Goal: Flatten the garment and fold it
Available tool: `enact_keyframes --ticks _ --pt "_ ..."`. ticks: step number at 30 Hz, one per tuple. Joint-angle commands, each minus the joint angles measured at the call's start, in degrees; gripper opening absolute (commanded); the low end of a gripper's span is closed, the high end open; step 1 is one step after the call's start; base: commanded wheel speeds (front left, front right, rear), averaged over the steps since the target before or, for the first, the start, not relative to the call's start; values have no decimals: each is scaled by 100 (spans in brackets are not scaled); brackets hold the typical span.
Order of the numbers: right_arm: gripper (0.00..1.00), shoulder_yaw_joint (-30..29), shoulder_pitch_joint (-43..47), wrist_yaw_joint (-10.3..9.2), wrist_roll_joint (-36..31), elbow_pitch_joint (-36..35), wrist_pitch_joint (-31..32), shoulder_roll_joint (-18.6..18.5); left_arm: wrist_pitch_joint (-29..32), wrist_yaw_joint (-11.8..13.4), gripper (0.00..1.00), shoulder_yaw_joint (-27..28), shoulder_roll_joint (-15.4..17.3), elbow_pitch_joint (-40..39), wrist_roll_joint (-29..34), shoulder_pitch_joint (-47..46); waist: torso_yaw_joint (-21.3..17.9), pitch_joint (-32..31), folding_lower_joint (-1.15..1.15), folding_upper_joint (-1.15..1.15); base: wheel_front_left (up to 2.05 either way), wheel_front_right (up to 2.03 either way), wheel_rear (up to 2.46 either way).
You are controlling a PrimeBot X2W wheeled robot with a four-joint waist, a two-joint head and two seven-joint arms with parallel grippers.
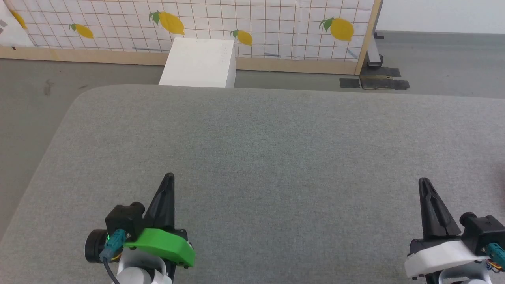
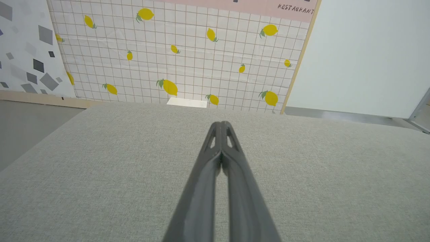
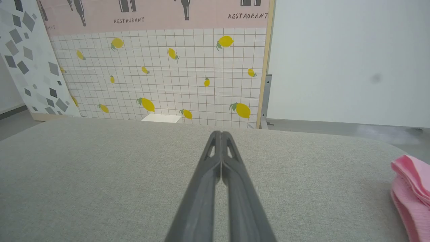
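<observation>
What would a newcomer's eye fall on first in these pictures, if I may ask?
Probably the lemon-print panel behind the wide grey table, with a white box between them. Next, the left gripper and the right gripper, both shut, low in the head view. The pink garment lies bunched on the table at the right edge of the right wrist view.

the left gripper [image 1: 168, 178] is over the near left part of the grey pad [image 1: 276, 150], its two dark fingers pressed together, pointing at the pad's far edge. the right gripper [image 1: 424, 182], over the near right part, is likewise closed and parallel.
</observation>
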Motion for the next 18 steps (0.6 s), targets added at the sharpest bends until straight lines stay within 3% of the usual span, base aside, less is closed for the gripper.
enact_keyframes --ticks 1,18 --pt "0 33 -86 -2 -57 -34 31 5 32 36 0 22 -5 -41 118 77 0 -1 0 0 0 0 0" --pt "0 136 -134 -3 -110 -60 228 8 230 123 0 104 -8 -155 302 117 5 -18 0 0 0 0 0"
